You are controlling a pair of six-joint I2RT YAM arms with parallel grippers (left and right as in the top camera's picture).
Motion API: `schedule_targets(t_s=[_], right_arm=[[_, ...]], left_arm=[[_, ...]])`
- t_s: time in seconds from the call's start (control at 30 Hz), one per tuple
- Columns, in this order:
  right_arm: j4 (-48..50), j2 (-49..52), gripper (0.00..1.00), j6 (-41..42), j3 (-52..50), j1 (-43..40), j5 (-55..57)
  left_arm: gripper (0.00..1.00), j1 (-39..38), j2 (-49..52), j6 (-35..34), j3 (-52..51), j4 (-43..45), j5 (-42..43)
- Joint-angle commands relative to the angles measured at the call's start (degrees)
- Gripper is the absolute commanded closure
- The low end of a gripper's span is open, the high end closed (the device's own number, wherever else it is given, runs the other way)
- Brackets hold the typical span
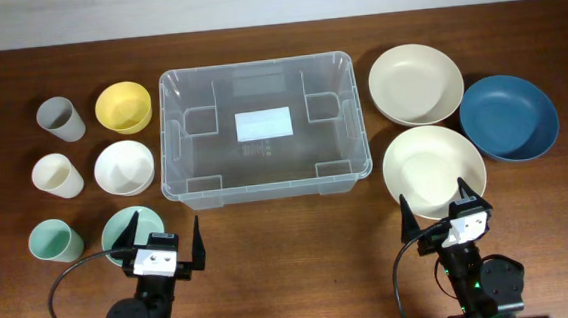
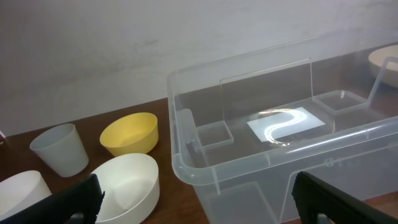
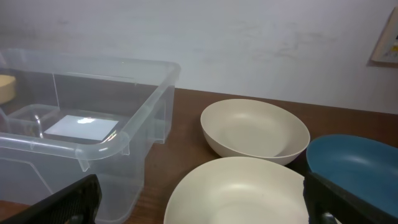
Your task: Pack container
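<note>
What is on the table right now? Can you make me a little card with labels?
Box: clear container, in the middle, nothing inside
Cups on the left: grey cup, cream cup, green cup
Bowls on the left: yellow bowl, white bowl, green bowl
Bowls on the right: far cream bowl, near cream bowl, blue bowl
Robot hands: left gripper open and empty by the green bowl; right gripper open and empty by the near cream bowl
Packed so far: nothing

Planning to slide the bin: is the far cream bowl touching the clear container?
Apart. The right wrist view shows a strip of tabletop between the container and the far cream bowl.
</note>
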Motion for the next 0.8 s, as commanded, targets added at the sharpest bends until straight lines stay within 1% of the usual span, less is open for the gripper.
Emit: schedule_targets(t_s=[0.0,0.77], right_arm=[[-0.46,-0.52,0.01,-0.33,-0.26,-0.37,0.68],[-0.24,-0.55,0.01,-0.31,-0.26,-0.37,0.44]], left_arm=[[0.00,0.33,-0.39,0.52,-0.20,-0.26,-0.04],[0.00,0.35,-0.39,0.52,-0.20,-0.26,-0.04]])
